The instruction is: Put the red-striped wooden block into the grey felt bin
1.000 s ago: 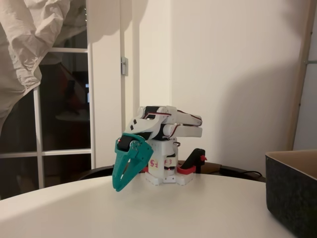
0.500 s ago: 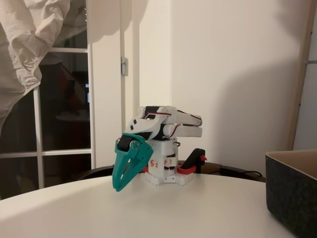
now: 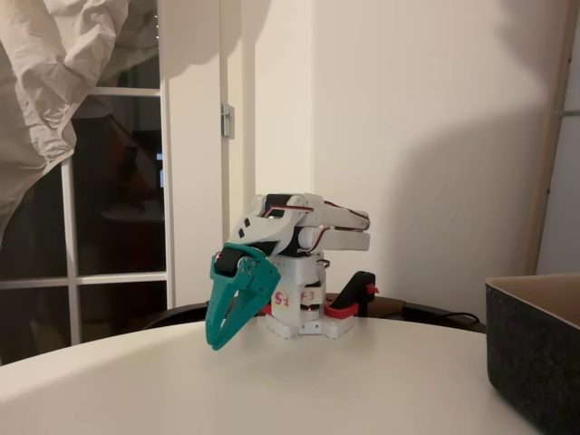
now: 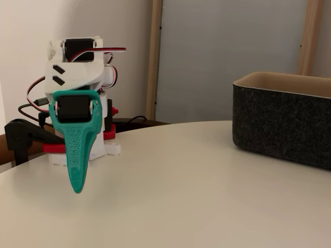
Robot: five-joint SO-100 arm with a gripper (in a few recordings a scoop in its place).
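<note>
The white arm is folded over its base at the back of the round white table [image 3: 317,390]. Its teal gripper [image 3: 213,341] hangs with the tips pointing down, above the tabletop, and the jaws are shut with nothing between them. In the other fixed view the same gripper [image 4: 76,188] slants downward at the left. The grey felt bin [image 3: 535,349] stands at the right table edge, its tan inside showing at the rim. In the other fixed view the bin [image 4: 284,121] sits at the right, well apart from the gripper. The red-striped wooden block is out of view.
A black and red clamp [image 3: 355,299] holds the arm's base [image 3: 304,322] to the far table edge. Cables [image 4: 31,111] hang beside the base. A window and crumpled cloth fill the background on the left.
</note>
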